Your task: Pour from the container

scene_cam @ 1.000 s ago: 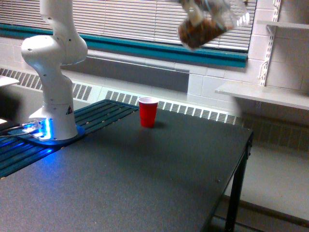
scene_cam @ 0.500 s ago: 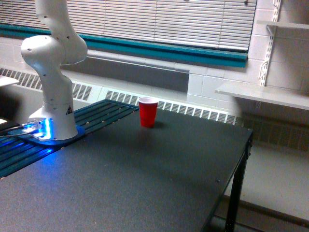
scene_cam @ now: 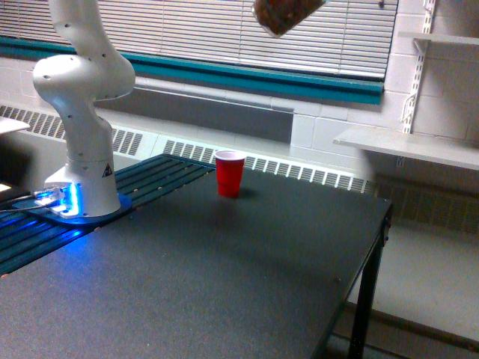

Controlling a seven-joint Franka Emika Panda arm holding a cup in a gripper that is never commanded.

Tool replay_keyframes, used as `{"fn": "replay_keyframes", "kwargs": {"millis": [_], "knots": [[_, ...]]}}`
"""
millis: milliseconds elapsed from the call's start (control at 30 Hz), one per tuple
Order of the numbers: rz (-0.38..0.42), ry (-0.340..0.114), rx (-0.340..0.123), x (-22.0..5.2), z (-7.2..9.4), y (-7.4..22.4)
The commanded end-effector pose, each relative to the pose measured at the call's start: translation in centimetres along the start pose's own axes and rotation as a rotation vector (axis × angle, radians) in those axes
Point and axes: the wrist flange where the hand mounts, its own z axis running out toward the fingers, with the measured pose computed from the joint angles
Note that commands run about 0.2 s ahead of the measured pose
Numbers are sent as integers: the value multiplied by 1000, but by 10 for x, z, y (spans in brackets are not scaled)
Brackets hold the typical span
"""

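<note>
Container (scene_cam: 282,15) is high above the red cup (scene_cam: 230,173), offset toward the exterior view's right. I'd lower and centre before tipping. Fingers out of frame, can't tell their state.

We see only the lower end of the container (scene_cam: 283,15), cut off by the top edge of the exterior view. Its see-through wall shows brown granular material packed inside. It hangs high in the air and looks tilted, the visible end pointing down toward the exterior view's left.
</note>
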Motion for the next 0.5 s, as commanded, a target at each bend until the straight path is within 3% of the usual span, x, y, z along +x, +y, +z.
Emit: {"fn": "replay_keyframes", "kwargs": {"millis": [33, 500], "knots": [[-71, 13, 39, -33, -23, -12], [-189, 14, 74, -126, -62, -24]]}}
